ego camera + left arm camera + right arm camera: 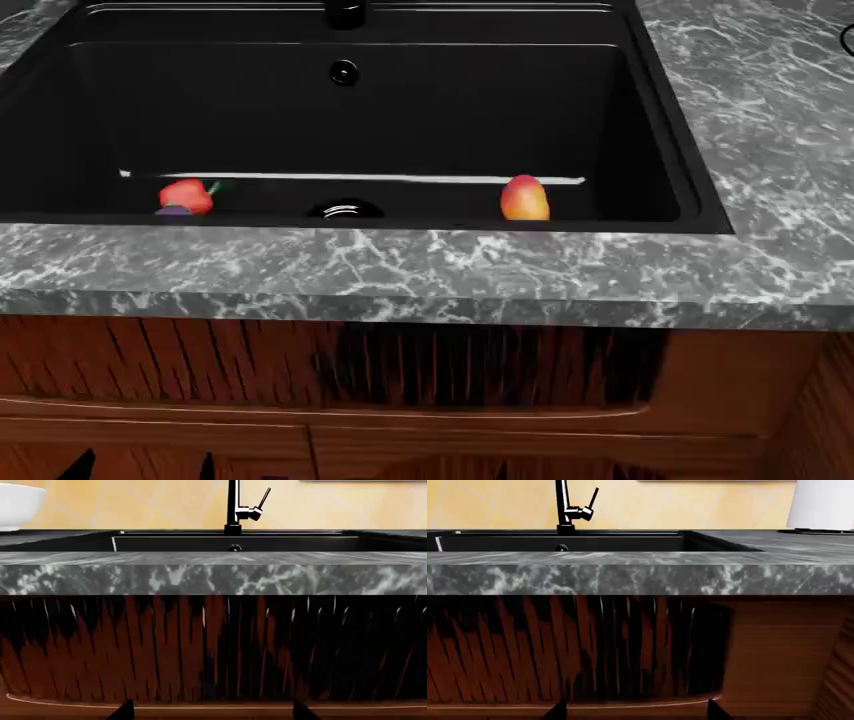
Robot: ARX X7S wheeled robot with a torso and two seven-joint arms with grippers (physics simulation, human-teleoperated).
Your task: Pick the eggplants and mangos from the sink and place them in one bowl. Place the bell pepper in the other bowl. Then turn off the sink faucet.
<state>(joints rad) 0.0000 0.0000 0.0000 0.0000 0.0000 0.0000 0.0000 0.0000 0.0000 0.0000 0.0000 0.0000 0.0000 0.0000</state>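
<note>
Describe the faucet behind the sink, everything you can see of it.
The faucet is glossy black, metal by its look. A slim straight post rises from a wider round base on the rim behind the black sink, near the middle of its back wall. A short side block carries a thin lever tilted up and away from the post. The spout is cut off above; no water stream can be made out. Nothing touches it.

left end effector (208,712) low, fingertips apart; right end effector (632,710) low, fingertips apart
</note>
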